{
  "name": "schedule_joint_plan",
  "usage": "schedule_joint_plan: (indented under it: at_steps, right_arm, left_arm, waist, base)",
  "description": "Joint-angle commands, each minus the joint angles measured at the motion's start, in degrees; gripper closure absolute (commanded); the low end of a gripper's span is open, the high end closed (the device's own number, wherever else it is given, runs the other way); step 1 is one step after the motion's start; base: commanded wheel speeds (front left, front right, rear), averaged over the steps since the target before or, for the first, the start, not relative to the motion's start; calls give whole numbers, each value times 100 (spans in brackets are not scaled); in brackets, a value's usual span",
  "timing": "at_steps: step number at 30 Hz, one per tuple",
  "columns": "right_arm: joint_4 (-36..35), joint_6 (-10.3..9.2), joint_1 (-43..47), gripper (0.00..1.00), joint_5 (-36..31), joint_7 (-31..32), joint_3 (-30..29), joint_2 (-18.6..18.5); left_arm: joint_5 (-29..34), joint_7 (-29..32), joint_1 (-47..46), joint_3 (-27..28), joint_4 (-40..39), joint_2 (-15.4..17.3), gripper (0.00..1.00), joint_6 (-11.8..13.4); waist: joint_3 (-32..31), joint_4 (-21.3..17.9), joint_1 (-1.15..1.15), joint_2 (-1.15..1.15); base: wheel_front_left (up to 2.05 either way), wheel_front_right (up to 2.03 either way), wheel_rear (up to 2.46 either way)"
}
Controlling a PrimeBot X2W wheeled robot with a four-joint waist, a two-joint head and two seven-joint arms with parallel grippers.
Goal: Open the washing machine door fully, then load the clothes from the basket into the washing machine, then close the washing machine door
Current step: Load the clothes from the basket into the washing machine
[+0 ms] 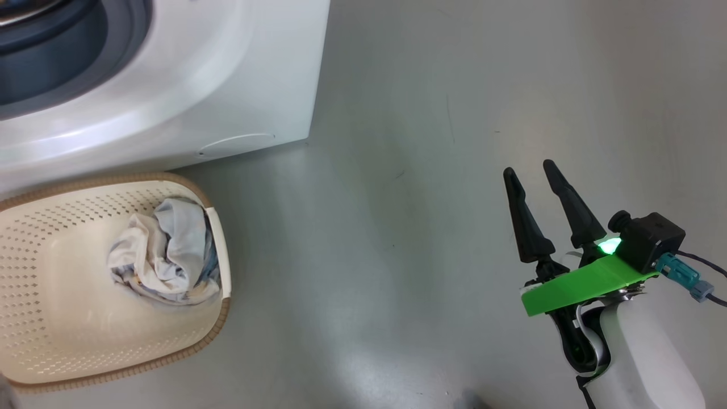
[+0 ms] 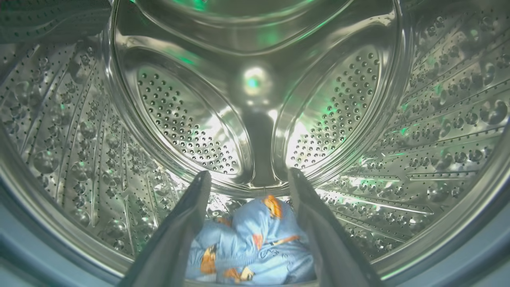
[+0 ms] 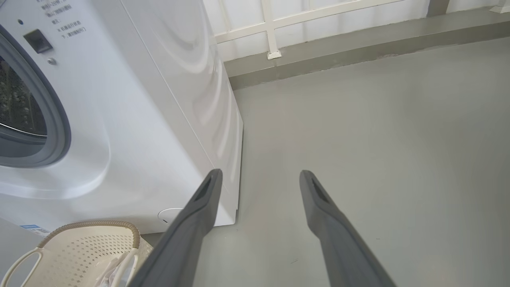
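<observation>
Clothes loading looks half done. Between the spread, empty fingers of the left gripper [image 2: 248,172], the blue bear-print garment [image 2: 255,239] lies loose on the drum [image 2: 438,119] floor. The next move calls for fetching the white garment [image 1: 164,255] from the basket [image 1: 113,180] beside the washing machine [image 1: 227,85]. The right gripper [image 1: 528,168] hangs open and empty.

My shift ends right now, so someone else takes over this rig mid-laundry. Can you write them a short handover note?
Left gripper: jaws open, holding nothing, inside the steel drum.
Right gripper: jaws open, empty, above the floor beside the washing machine.
Done: blue bear-print garment lies at the drum bottom.
Left: load the white garment from the basket, then close the door.
</observation>
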Motion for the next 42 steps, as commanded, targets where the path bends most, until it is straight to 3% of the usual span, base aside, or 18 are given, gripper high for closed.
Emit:
schedule_joint_plan:
  at_steps: [1, 14, 42]
  right_arm:
    - [-112, 10, 3, 0, -19, -28, 92, -53]
    - [-97, 10, 26, 0, -62, -28, 27, -153]
    - [128, 10, 633, 0, -22, -28, -141, -648]
  left_arm:
    - [51, -30, 115, 111, -124, 253, 0, -11]
    - [-7, -30, 915, 81, -410, -58, 0, -13]
    - [-35, -30, 4037, 147, -1839, -926, 0, -14]
  waist:
    - [-7, 6, 0, 0]
    - [-181, 215, 0, 0]
    - [-1418, 962, 0, 0]
  base:
    - [0, 0, 0]
    - [0, 0, 0]
    - [0, 0, 0]
